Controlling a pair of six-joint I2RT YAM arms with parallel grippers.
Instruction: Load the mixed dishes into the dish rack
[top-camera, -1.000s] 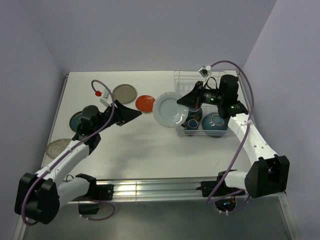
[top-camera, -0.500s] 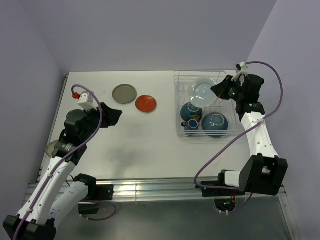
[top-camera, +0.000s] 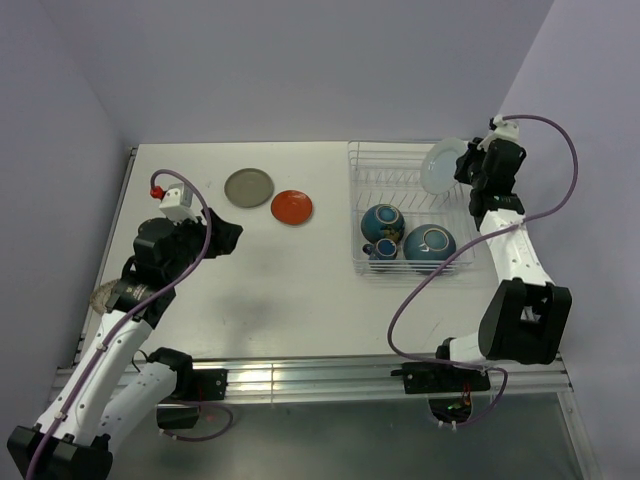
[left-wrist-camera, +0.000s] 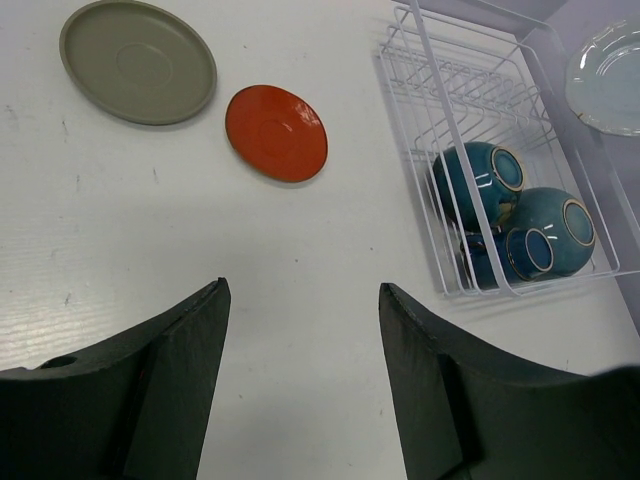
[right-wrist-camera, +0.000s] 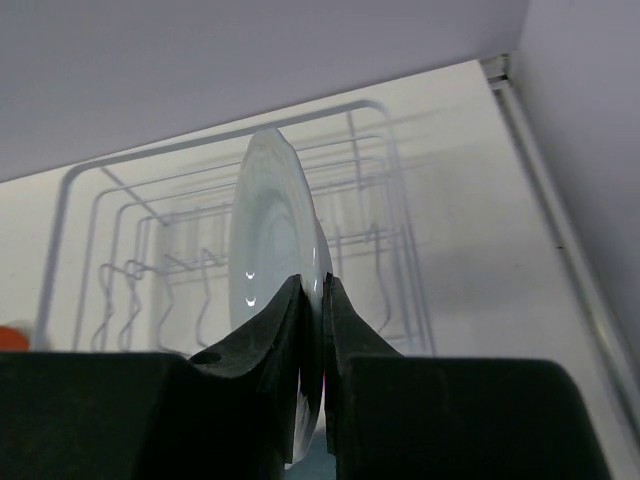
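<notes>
Black left gripper (left-wrist-camera: 302, 290): jaws wide apart, empty, hovering near the left edge of the table (top-camera: 300, 300). Grey-olive plate (top-camera: 248, 186) and orange-red plate (top-camera: 291, 206) lie flat near far edge, unloaded. Dish rack (top-camera: 351, 200), far right corner, holds teal bowls (top-camera: 382, 221). Right gripper (right-wrist-camera: 312, 285) pinches pale plate (right-wrist-camera: 270, 220) by its rim, upright over rack's far end. Risk: thin rim grip slips, or plate misses slot and strikes wires.

The left arm (top-camera: 112, 338) is bent and raised, and the left gripper (left-wrist-camera: 302, 288) gapes wide, pointing nearly sideways. The right arm (top-camera: 514, 260) reaches far back, and the right gripper (right-wrist-camera: 312, 285) pinches the pale plate (right-wrist-camera: 268, 220).
</notes>
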